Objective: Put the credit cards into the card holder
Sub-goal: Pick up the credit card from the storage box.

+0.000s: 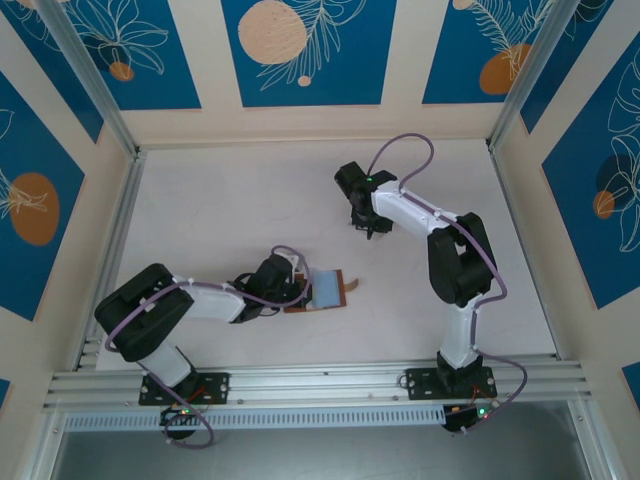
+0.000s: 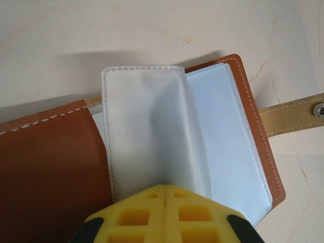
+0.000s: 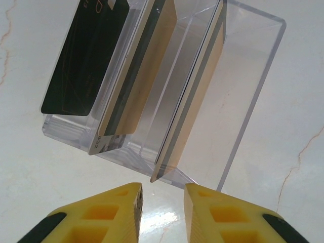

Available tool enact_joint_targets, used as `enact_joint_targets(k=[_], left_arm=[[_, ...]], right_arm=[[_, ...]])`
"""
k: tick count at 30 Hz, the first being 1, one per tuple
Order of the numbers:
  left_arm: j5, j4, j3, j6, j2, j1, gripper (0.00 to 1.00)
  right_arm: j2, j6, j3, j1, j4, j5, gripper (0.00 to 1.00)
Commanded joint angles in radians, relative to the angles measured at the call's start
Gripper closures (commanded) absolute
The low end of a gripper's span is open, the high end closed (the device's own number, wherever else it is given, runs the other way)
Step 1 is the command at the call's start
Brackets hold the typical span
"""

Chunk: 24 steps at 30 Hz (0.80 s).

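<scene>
The card holder (image 2: 45,167), a brown leather wallet, lies open on the table with its clear plastic sleeves (image 2: 147,126) fanned up and its snap tab (image 2: 296,114) out to the right. My left gripper (image 2: 165,200) is shut on the near edge of one sleeve; from above it sits at the wallet's (image 1: 330,289) left side. Three credit cards stand on edge in a clear tray (image 3: 253,76): black (image 3: 83,55), tan/gold (image 3: 136,76) and grey-edged tan (image 3: 195,96). My right gripper (image 3: 162,207) is open just short of the third card's lower corner, touching nothing.
The white marbled table is walled on three sides by beige and blue panels. In the top view my right gripper (image 1: 366,228) hangs over the middle of the table, well behind the wallet. An aluminium rail (image 1: 320,380) runs along the near edge.
</scene>
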Motion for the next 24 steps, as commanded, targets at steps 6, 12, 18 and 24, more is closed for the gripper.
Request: enact_joint_targets(k=[6, 12, 18, 24], left_arm=[[0.024, -0.115, -0.044, -0.017, 0.054, 0.003, 0.96], [0.026, -0.111, -0.044, -0.019, 0.056, 0.003, 0.97], [0.026, -0.111, -0.047, -0.020, 0.054, 0.003, 0.97], [0.026, -0.108, -0.047, -0.020, 0.056, 0.003, 0.97]], right_arm=[[0.016, 0.023, 0.029, 0.003, -0.034, 0.025, 0.76], [0.007, 0.025, 0.028, 0.011, -0.043, 0.039, 0.78], [-0.001, 0.026, 0.026, 0.013, -0.048, 0.039, 0.83], [0.002, 0.020, 0.028, 0.016, -0.042, 0.027, 0.77]])
